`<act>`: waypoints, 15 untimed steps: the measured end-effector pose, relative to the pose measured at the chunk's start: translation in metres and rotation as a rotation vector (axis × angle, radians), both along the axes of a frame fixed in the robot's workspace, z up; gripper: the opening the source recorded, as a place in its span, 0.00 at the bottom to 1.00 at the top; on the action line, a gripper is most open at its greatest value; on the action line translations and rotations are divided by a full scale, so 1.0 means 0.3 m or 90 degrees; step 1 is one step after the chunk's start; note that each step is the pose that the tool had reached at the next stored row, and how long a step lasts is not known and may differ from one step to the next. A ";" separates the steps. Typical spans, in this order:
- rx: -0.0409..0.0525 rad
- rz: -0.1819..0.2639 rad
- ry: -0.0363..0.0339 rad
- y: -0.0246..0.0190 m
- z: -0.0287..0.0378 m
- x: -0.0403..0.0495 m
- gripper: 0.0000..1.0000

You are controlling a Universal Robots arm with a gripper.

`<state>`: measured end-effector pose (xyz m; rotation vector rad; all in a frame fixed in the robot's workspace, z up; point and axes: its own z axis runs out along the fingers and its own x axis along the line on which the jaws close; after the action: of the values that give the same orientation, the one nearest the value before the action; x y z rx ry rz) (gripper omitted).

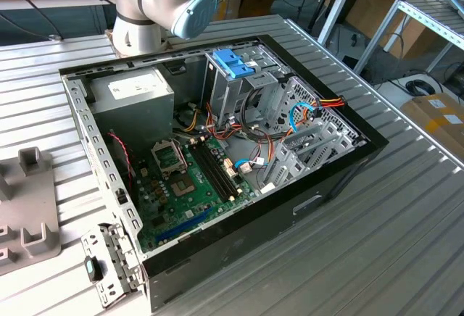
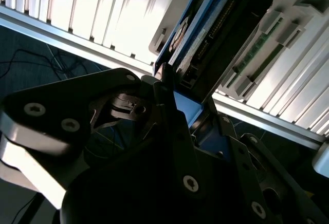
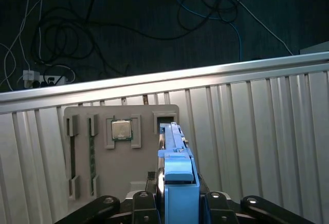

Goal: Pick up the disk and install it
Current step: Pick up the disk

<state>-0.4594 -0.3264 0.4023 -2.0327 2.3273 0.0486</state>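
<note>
**Exterior view, from its left to its right**
- Grey holder tray: laid on the ribbed metal table at the left edge.
- Perforated metal bracket: placed just beside the near left corner of the computer case.
- Computer case: laid on its side in the middle with the side panel off.
  - Inside, a grey power-supply box with a white label is seen.
  - A green motherboard is seen next to it.
  - A blue latch is mounted on a silver cage.
  - Coloured cables are bundled at the drive bays.
- Robot arm: its thick grey joint is seen behind the case.
- Cardboard box: set off the table at the far right.

**Wrist views**
- Gripper: closed on the disk, with the disk's blue frame clamped between the dark fingers.
- Disk: held on edge over the tray. Its far end is well above the tray's slots. It is lifted clear of them. In the second wrist view the disk's side, with label and connector edge, is shown.
- Processor chip: seated in a tray recess near the disk.
- Memory stick: stood in a slot beyond the chip.
- Loose cables: spread on the dark floor past the table edge.
</note>
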 end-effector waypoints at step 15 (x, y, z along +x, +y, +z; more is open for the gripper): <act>0.0000 0.000 0.0000 0.000 0.025 0.000 0.37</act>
<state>-0.4594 -0.3264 0.4099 -2.0328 2.3273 0.0486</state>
